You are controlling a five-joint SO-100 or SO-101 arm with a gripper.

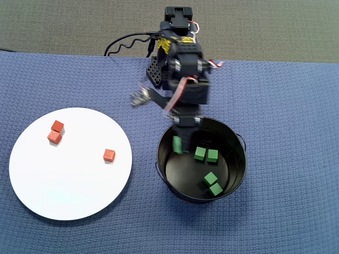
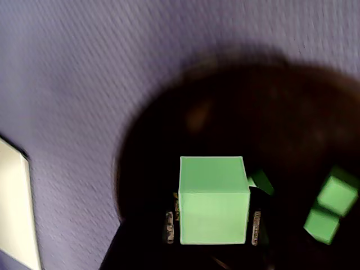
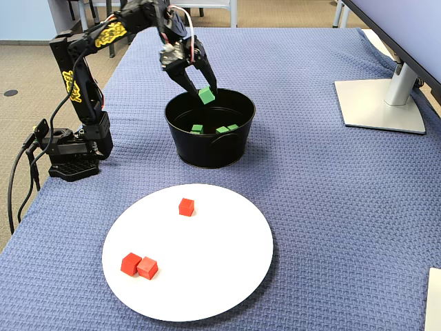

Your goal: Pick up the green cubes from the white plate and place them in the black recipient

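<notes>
No writing legible — hand [image 3: 205,94] pinches a green cube [image 3: 206,95] above the black recipient [image 3: 210,148].

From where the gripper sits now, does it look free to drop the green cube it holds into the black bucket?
Probably yes. The gripper holds a green cube right over the open black bucket, with nothing between them; the four cubes inside leave bare floor.

We see a blue woven cloth [image 3: 331,200] covering the desk. The plate [image 3: 207,283] is plain white and carries three red-orange cubes [image 3: 186,207]. The bucket [image 3: 207,148] is glossy black, dark inside, with light-green cubes [image 1: 205,154] on its floor. Another light-green cube [image 2: 214,199] sits between the black jaws. The arm [image 3: 83,83] is black with yellow patterned bands. At three o'clock in the fixed view stands a grey monitor base [image 3: 379,103].
</notes>
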